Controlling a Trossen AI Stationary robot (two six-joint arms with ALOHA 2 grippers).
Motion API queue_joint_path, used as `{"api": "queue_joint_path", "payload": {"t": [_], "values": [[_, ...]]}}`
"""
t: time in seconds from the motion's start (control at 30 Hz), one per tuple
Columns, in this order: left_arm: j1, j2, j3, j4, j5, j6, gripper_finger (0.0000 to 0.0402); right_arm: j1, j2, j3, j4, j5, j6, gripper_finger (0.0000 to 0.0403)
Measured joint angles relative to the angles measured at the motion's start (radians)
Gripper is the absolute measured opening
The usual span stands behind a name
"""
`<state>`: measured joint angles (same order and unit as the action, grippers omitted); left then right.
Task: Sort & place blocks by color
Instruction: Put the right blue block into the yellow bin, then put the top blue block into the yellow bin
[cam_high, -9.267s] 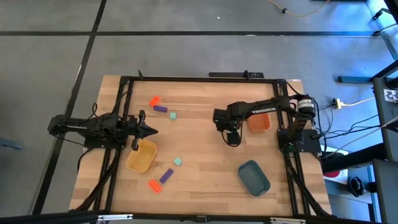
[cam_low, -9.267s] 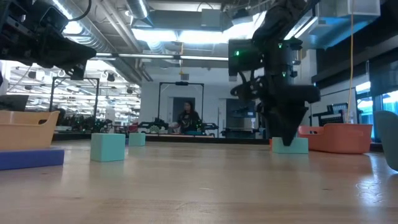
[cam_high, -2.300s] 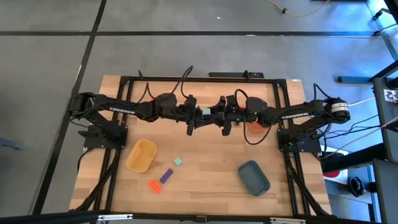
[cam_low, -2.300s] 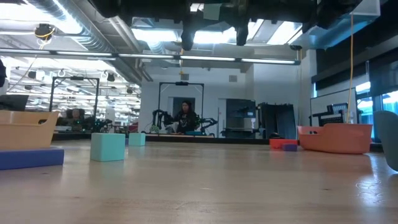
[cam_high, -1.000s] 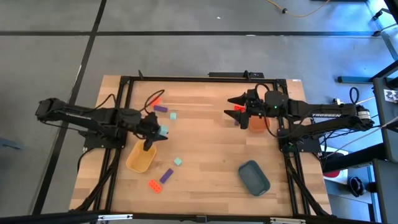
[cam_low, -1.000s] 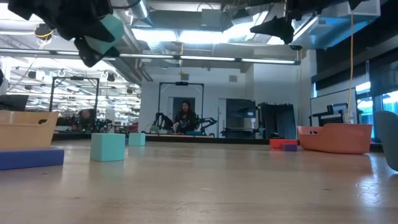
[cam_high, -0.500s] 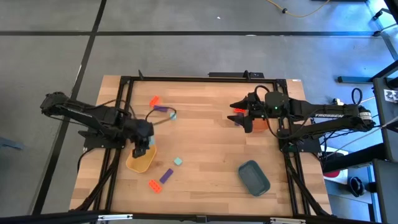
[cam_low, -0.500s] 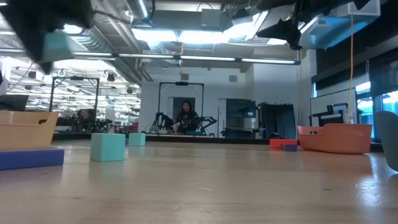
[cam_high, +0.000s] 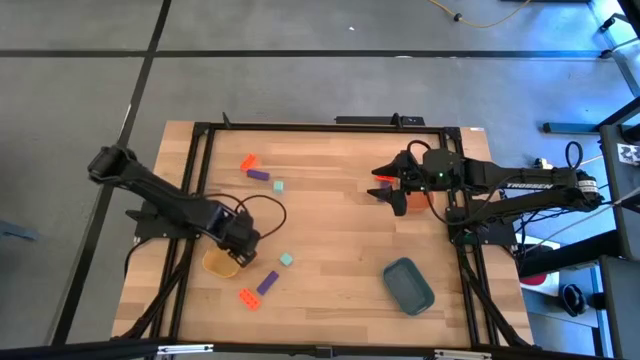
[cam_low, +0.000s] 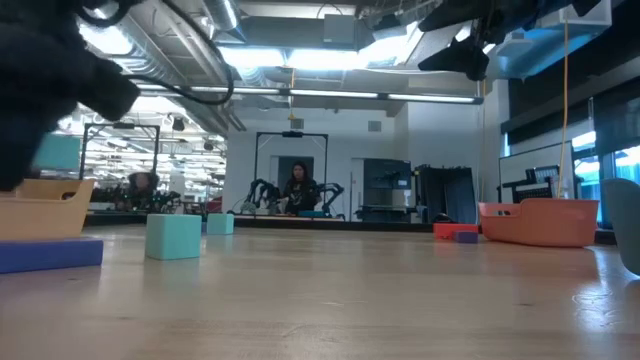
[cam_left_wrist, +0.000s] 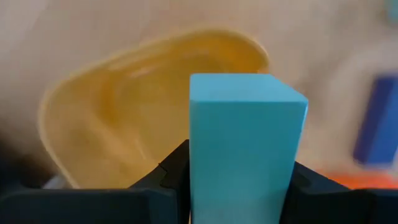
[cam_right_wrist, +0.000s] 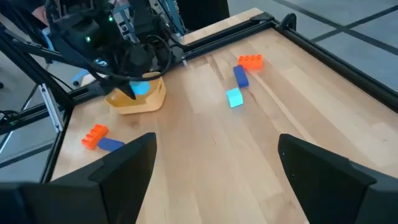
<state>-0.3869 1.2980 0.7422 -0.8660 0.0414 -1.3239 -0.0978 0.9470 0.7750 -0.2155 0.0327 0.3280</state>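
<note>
My left gripper (cam_high: 243, 243) points down over the yellow tray (cam_high: 215, 265) at the table's near left, shut on a pale teal block (cam_left_wrist: 242, 137). The same block (cam_right_wrist: 142, 88) shows above the tray in the right wrist view. My right gripper (cam_high: 386, 190) hangs open in the air beside the orange tray (cam_high: 418, 198) at the right. Loose on the table lie an orange block (cam_high: 248, 161), a purple block (cam_high: 259, 175) and a teal block (cam_high: 279, 185) at the far left. A teal block (cam_high: 286, 260), a purple block (cam_high: 267, 283) and an orange block (cam_high: 247, 297) lie near the front. My left gripper pinches the teal block by two opposite sides (cam_left_wrist: 198, 177) between its two fingers. The fingers come from above, pointing down. The block sticks out past the fingertips and hangs clear above the yellow tray's hollow (cam_left_wrist: 130, 118).
A dark teal tray (cam_high: 408, 285) lies at the near right. Black frame rails (cam_high: 195, 160) run along the table's edges. Bare wood lies across the middle of the table (cam_high: 330, 230). A person (cam_low: 298, 186) sits far off in the room behind.
My left gripper has gone toward the table's near edge and down, from beside the yellow tray to right over it. It has tipped from slanting to pointing straight down and has rolled about. The teal block has passed from my right gripper into its fingers.
</note>
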Motion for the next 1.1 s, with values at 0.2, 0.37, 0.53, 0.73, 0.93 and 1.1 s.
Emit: {"api": "queue_joint_path", "payload": {"t": [0.2, 0.37, 0.53, 0.73, 0.93, 1.1], "values": [[0.000, 0.079, 0.000, -0.006, -0.062, -0.063, 0.0122, 0.000, 0.000, 0.000, 0.000, 0.002, -0.021, 0.0338], [0.000, 0.119, 0.000, -0.001, -0.075, -0.065, 0.0122, 0.000, 0.000, 0.000, 0.000, 0.027, -0.020, 0.0338], [0.001, 0.139, 0.000, 0.002, -0.088, -0.063, 0.0136, 0.000, 0.000, 0.000, 0.001, 0.029, -0.019, 0.0338], [0.001, 0.137, 0.000, 0.002, -0.110, -0.055, 0.0170, 0.000, 0.000, 0.000, 0.001, 0.030, -0.017, 0.0338], [0.004, 0.134, 0.000, -0.009, -0.106, -0.041, 0.0176, 0.000, 0.001, 0.000, 0.003, 0.064, 0.001, 0.0338], [0.019, 0.064, 0.000, -0.024, -0.059, 0.030, 0.0180, 0.000, 0.001, 0.000, 0.012, 0.064, 0.007, 0.0338]]}}
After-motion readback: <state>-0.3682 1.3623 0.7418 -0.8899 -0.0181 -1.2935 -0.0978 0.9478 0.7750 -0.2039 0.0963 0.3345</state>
